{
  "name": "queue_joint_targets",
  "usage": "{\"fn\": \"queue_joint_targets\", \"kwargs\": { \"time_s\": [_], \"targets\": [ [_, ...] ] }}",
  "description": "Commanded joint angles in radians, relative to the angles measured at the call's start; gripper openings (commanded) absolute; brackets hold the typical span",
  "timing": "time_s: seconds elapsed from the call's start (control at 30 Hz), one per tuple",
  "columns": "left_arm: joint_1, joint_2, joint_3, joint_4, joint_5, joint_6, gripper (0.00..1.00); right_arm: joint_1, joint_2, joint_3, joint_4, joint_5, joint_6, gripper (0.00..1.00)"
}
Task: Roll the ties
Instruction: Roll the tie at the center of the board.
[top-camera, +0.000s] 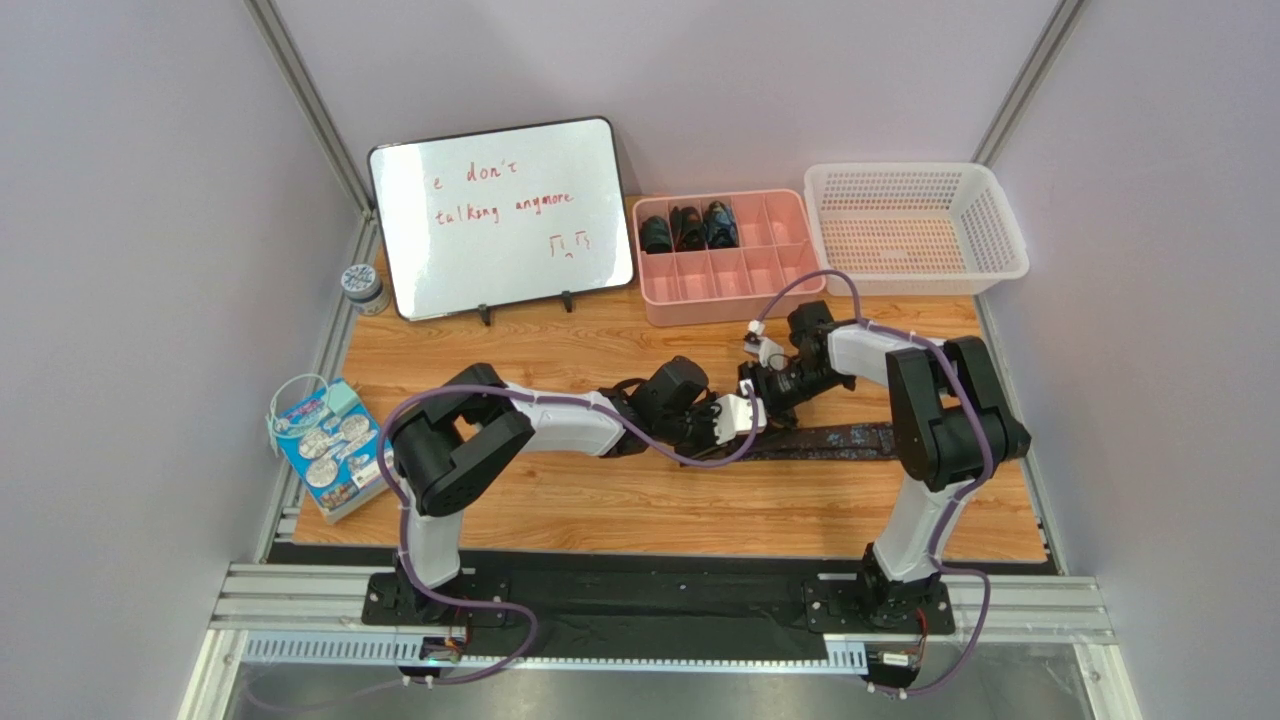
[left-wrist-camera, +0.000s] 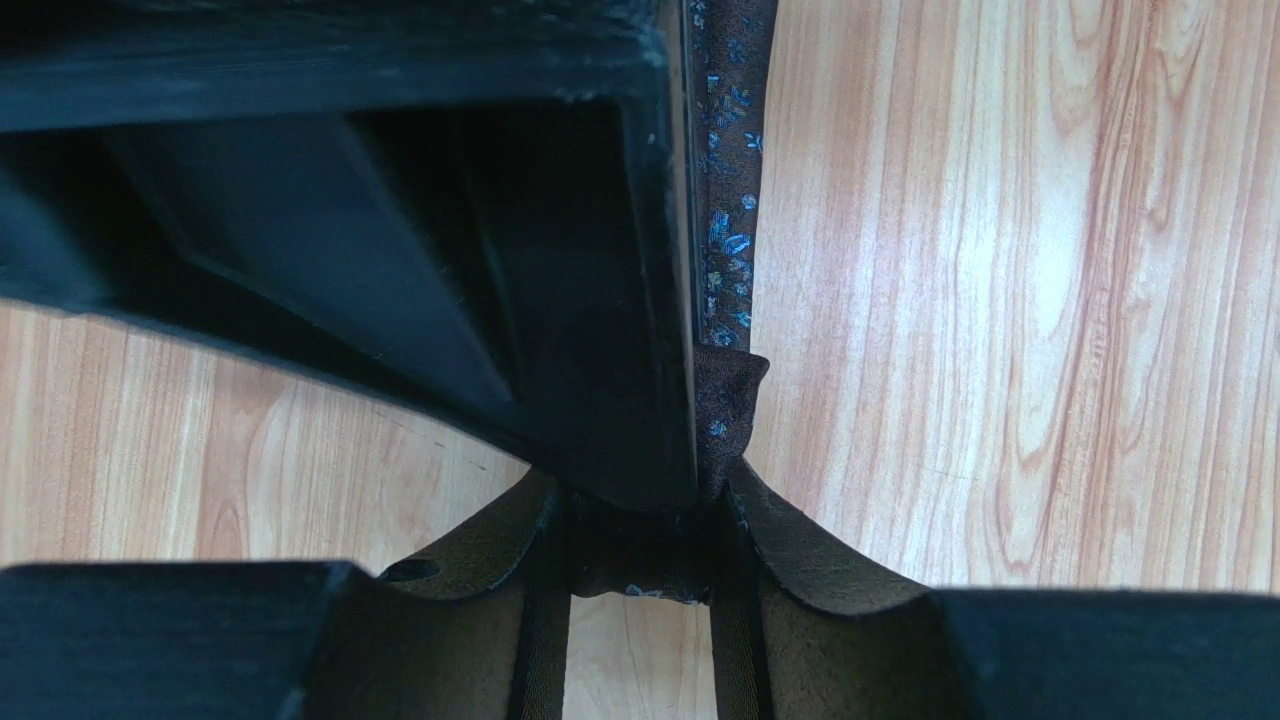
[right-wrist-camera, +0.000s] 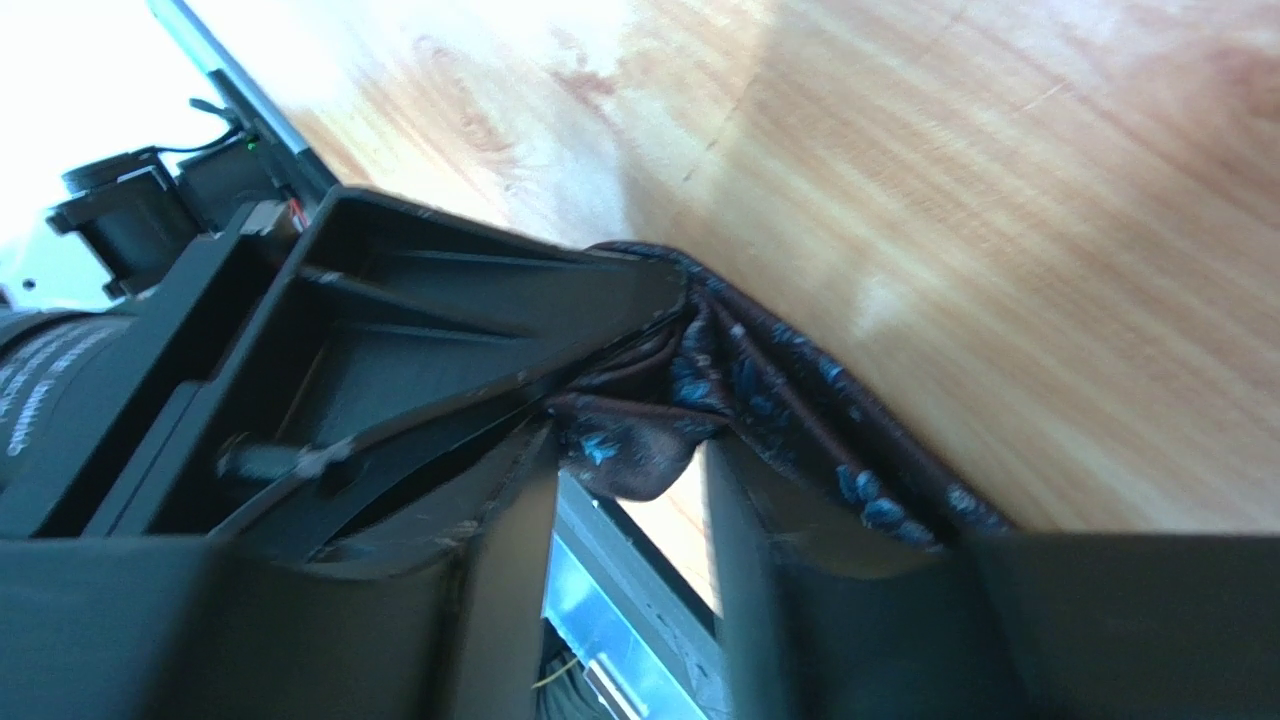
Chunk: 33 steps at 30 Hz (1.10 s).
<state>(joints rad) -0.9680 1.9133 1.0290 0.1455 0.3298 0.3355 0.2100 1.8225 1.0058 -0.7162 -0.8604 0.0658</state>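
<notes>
A dark speckled tie (top-camera: 842, 440) lies flat on the wooden table, running right from the two grippers. My left gripper (top-camera: 718, 423) and right gripper (top-camera: 760, 393) meet at its left end. In the left wrist view my left gripper (left-wrist-camera: 643, 528) is shut on the tie's folded end (left-wrist-camera: 730, 383), and the strip (left-wrist-camera: 730, 165) runs away along the right gripper's black body (left-wrist-camera: 451, 255). In the right wrist view my right gripper (right-wrist-camera: 634, 450) is closing on the same bunched end (right-wrist-camera: 639, 458). Three rolled ties (top-camera: 688, 228) sit in a pink tray.
The pink divided tray (top-camera: 751, 270) stands at the back centre, a white basket (top-camera: 914, 225) at the back right. A whiteboard (top-camera: 504, 215) leans at the back left beside a small jar (top-camera: 361, 282). A blue box (top-camera: 323, 446) lies at the left edge.
</notes>
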Motion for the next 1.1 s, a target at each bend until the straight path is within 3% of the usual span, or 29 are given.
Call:
{"fn": "queue_joint_targets", "kwargs": {
  "time_s": [0.0,0.13,0.17,0.2,0.23,0.27,0.37,0.53,0.63,0.67,0.9,1.0,1.07],
  "targets": [
    [0.002,0.053,-0.043,-0.228,-0.054,-0.006,0.14,0.003,0.020,-0.007,0.040,0.058,-0.006,0.37],
    [0.009,0.052,-0.047,-0.222,-0.052,-0.009,0.14,0.003,0.049,0.004,0.049,0.089,-0.006,0.19],
    [0.012,0.050,-0.049,-0.219,-0.051,-0.012,0.15,0.003,0.054,0.007,0.049,0.096,-0.007,0.05],
    [0.015,0.046,-0.049,-0.218,-0.052,-0.016,0.18,0.005,0.060,0.010,0.052,0.122,-0.009,0.00],
    [0.021,0.043,-0.050,-0.212,-0.052,-0.033,0.23,0.003,0.064,0.011,0.054,0.138,-0.006,0.00],
    [0.041,0.035,-0.056,-0.201,-0.032,-0.044,0.35,0.003,0.067,0.013,0.052,0.155,-0.012,0.00],
    [0.104,-0.028,-0.121,-0.083,0.052,-0.105,0.59,0.003,0.080,0.017,0.040,0.219,-0.023,0.00],
    [0.144,-0.115,-0.320,0.330,0.176,-0.182,0.72,0.002,0.122,0.031,0.015,0.293,-0.043,0.00],
    [0.141,-0.082,-0.371,0.526,0.224,-0.233,0.92,0.000,0.139,0.034,0.014,0.314,-0.047,0.00],
    [0.140,-0.068,-0.371,0.560,0.227,-0.246,0.94,0.006,0.146,0.036,0.015,0.333,-0.047,0.00],
    [0.088,0.096,-0.319,0.753,0.227,-0.248,0.91,0.023,0.211,0.076,0.004,0.330,-0.043,0.00],
    [0.072,0.125,-0.303,0.747,0.226,-0.219,0.69,0.022,0.213,0.077,0.003,0.314,-0.046,0.00],
    [0.063,0.107,-0.297,0.703,0.212,-0.173,0.46,0.022,0.205,0.077,0.004,0.301,-0.044,0.00]
  ]
}}
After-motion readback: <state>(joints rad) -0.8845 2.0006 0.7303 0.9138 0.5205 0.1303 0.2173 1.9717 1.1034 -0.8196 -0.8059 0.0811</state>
